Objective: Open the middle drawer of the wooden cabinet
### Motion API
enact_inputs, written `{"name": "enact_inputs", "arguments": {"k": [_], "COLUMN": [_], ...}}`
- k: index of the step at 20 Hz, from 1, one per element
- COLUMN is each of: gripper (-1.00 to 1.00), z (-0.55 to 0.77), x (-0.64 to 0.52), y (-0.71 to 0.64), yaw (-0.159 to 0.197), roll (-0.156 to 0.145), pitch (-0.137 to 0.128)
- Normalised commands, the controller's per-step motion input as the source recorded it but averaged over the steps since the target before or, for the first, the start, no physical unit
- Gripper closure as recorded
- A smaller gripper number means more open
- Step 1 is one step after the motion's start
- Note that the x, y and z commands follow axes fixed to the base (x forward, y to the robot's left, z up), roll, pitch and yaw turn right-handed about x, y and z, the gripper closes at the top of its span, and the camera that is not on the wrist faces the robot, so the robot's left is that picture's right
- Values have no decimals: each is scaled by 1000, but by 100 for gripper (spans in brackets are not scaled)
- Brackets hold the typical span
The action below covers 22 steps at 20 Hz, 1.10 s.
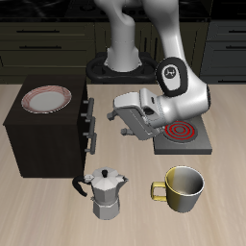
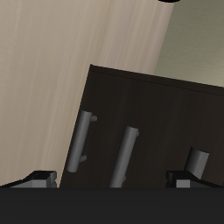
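My hand point(image 1: 113, 110) open, facing cabinet point(image 1: 43, 135). Middle drawer point(image 2: 131, 144) stiff, slides straight; I'd pinch its slick bar handle point(image 2: 126, 157) mid-length.

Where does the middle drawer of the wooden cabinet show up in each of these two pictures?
Exterior view: the middle drawer is the central one of three stacked fronts, seen nearly edge-on, with its short silver handle sticking out.
Wrist view: the middle drawer is seen face-on and carries the central one of three silver bar handles.
Shared landmark: the dark wooden cabinet with its row of three handles.
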Motion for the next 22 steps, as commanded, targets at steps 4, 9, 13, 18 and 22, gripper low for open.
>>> {"name": "enact_inputs", "arguments": {"k": [4, 9, 13, 18, 22], "gripper": [-100, -100, -100, -100, -100], "z": [-201, -98, -135, -106, -155], "x": [26, -19, -155, -74, -148], "y": [-148, -288, -503, -555, -560], "yaw": [-2, -17, -36, -7, -46], "roll": [-32, -51, -109, -98, -101], "pitch": [55, 32, 61, 43, 100]}}
